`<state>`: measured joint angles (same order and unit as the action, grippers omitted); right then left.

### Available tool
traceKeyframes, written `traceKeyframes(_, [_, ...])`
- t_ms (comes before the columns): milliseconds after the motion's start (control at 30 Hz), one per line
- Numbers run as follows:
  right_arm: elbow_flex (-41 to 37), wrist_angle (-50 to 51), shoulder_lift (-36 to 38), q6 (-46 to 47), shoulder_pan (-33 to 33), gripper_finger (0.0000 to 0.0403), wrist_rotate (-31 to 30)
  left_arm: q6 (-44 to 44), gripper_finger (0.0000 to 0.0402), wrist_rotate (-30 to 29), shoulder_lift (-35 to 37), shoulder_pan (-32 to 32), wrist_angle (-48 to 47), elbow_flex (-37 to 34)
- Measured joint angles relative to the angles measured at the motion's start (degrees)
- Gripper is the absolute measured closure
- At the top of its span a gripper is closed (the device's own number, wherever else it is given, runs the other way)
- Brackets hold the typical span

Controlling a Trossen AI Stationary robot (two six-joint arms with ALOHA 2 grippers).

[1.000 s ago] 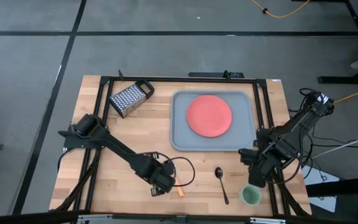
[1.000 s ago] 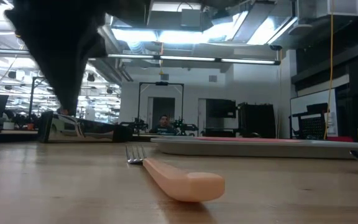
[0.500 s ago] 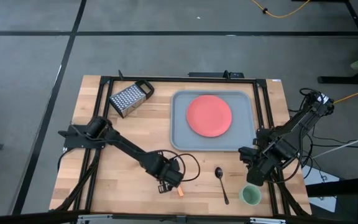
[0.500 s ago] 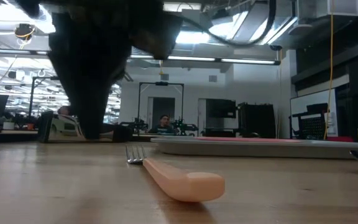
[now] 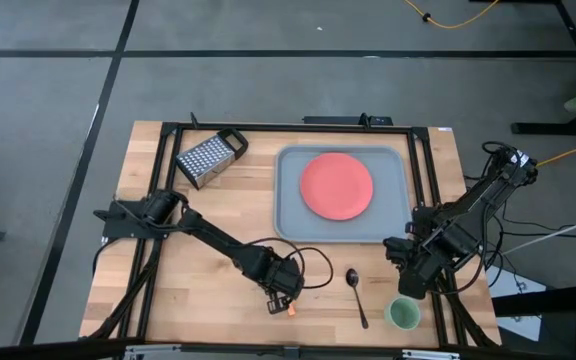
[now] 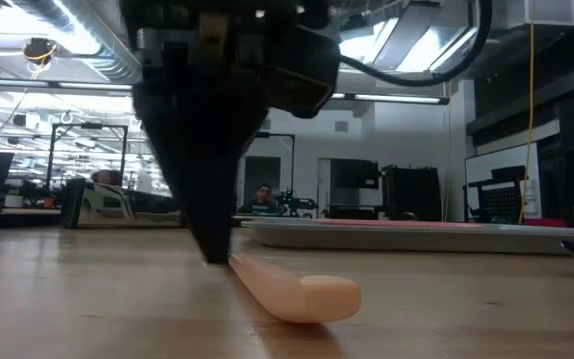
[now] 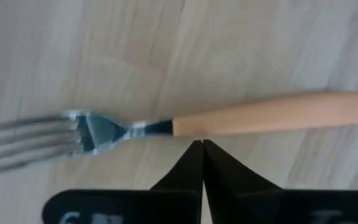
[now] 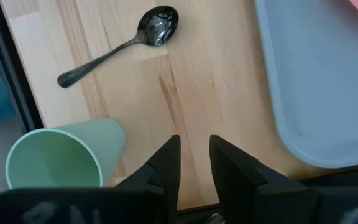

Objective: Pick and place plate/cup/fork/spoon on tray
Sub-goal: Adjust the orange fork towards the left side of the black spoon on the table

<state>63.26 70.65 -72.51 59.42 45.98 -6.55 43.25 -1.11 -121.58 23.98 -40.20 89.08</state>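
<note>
Orange-handled fork (image 7: 229, 118) flat on wood; left gripper (image 7: 202, 149) closed, empty, tips beside handle. Right gripper (image 8: 194, 155) slightly open near cup (image 8: 64, 155).

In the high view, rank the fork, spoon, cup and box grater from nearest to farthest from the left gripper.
1. Fork: directly under the left gripper, near the table's front edge.
2. Spoon: to its right on bare wood.
3. Cup: farther right, at the front right corner.
4. Box grater: far back, near the left rear.
</note>
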Motion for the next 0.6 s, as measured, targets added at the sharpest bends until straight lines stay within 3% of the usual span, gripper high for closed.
traceKeyframes(600, [0.0, 0.0, 0.0, -1.6, 0.0, 0.0313, 0.0, -1.7, 0.0401, 0.6, -1.1, -1.3, -0.8, 0.0])
